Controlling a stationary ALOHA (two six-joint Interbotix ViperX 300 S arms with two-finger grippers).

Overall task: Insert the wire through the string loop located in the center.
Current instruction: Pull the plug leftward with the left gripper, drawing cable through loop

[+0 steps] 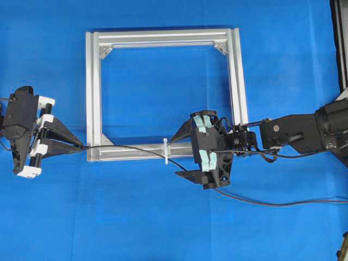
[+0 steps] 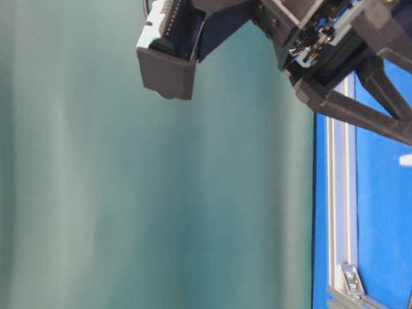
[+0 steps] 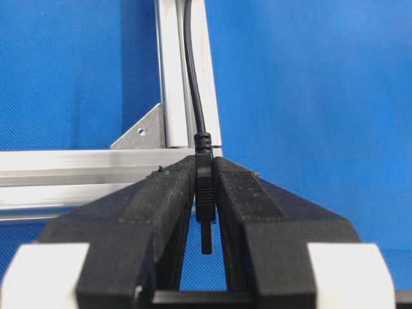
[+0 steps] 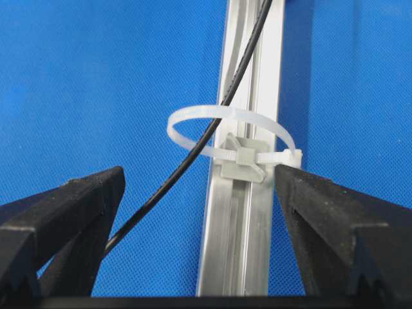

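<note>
left gripper (image 3: 205, 193): clamped on the wire (image 3: 193, 84) at its plug, cable running ahead along the frame bar (image 3: 96, 167), likely to draw it through | string loop (image 4: 228, 138): just ahead of the right gripper (image 4: 199, 193), wire apparently already inside | right gripper: jaws apart, empty

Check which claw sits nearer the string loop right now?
Right. The right claw stands open just beside the string loop, its fingers either side of the bar. The left claw is off at the frame's corner, shut on the wire's plug end.
</note>
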